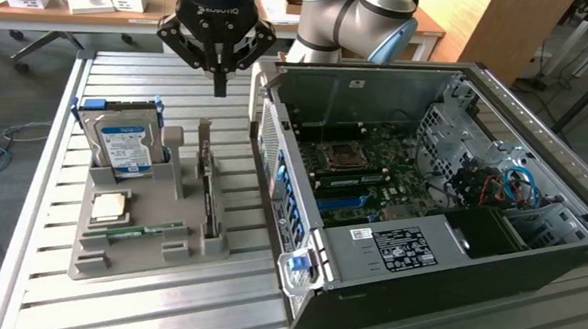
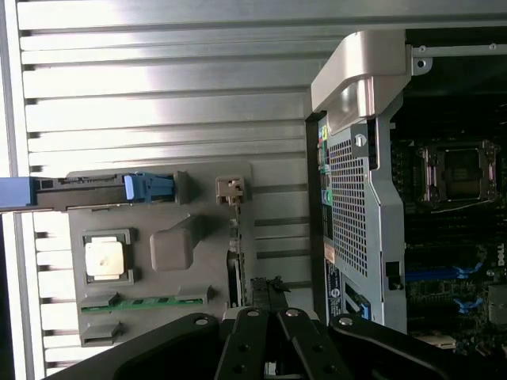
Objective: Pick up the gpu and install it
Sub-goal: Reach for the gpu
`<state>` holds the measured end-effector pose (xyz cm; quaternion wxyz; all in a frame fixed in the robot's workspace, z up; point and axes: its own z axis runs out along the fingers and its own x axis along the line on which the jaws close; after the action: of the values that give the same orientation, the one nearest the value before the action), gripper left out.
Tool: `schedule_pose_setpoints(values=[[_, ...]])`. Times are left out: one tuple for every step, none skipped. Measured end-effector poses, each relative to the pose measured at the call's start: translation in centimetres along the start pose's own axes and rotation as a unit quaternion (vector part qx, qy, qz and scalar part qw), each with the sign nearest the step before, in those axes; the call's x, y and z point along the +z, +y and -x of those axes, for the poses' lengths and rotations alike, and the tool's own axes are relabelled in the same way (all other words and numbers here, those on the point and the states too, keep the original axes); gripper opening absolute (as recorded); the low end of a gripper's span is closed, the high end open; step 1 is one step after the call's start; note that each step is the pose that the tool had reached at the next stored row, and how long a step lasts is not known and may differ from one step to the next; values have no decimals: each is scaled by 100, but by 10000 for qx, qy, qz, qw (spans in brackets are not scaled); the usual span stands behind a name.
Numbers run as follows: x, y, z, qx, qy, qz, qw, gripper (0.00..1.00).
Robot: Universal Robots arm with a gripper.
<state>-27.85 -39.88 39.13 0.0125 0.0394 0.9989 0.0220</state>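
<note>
The approach is judged to be in hand: the fingers (image 1: 218, 80), pressed together and empty, are poised near the grey holder (image 1: 179, 253), where the gpu (image 1: 208, 182) is stood on edge at their 6 o'clock. For a grasp they would need to be spread and lined up over its top edge.

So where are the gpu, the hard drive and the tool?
gpu (image 1: 209, 182): exterior view, upper edge of the standing board.
hard drive (image 1: 125, 146): exterior view, its blue-white label.
tool (image 1: 219, 91): exterior view, between its shut fingertips.
</note>
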Motion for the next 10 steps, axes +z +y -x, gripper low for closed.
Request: schedule_pose_setpoints(values=[[0, 0, -1, 0, 0, 0, 10000, 11], [0, -1, -9, 1, 0, 0, 10000, 11], [0, -1, -18, 1, -1, 0, 10000, 11], [0, -2, -28, 0, 0, 0, 10000, 11], [-1, -3, -34, 0, 0, 0, 10000, 11], [-1, -3, -39, 0, 0, 0, 10000, 11], [-1, -3, -43, 0, 0, 0, 10000, 11], [-1, -4, -49, 0, 0, 0, 10000, 11], [-1, -4, -54, 0, 0, 0, 10000, 11], [-1, -5, -58, 0, 0, 0, 10000, 11]])
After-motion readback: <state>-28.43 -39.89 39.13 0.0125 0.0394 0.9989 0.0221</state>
